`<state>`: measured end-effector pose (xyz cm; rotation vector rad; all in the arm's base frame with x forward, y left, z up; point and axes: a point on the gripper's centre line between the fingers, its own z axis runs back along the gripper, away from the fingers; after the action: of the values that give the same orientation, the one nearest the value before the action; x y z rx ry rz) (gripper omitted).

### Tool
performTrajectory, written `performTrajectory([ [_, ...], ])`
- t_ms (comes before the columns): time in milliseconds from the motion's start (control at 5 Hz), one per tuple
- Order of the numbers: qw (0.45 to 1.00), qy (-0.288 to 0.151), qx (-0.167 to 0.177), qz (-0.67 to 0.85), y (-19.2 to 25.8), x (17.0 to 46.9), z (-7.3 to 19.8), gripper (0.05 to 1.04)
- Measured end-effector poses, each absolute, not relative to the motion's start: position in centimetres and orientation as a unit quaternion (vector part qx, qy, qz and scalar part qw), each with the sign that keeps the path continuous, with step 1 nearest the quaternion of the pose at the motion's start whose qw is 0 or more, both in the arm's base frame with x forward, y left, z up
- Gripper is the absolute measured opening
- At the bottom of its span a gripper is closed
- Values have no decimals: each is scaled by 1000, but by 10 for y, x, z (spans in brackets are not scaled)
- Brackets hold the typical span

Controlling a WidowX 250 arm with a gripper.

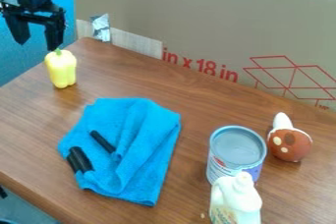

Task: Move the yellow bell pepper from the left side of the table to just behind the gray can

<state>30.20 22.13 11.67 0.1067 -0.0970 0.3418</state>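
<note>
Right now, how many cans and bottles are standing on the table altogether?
2: a can to the right of the blue cloth, and a white bottle in front of the can, hiding part of its lower side.

Yellow pepper point(61, 70), green-stemmed, upright near table point(29, 120) edge.

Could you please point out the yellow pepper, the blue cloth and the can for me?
Yellow pepper point(62, 70), camera view: the middle of its body.
Blue cloth point(131, 117), camera view: bare fabric on its upper part.
Can point(231, 168), camera view: its side, below the rim.
</note>
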Motion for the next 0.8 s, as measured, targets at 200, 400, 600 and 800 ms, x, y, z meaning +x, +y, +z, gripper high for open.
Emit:
performTrajectory([
  [200, 986, -47, 29, 157, 224, 315, 106, 998],
  [400, 988, -48, 11, 144, 221, 328, 100, 998],
  [600, 989, -30, -2, 144, 218, 331, 90, 998],
  [800, 990, -28, -4, 137, 214, 334, 88, 998],
])
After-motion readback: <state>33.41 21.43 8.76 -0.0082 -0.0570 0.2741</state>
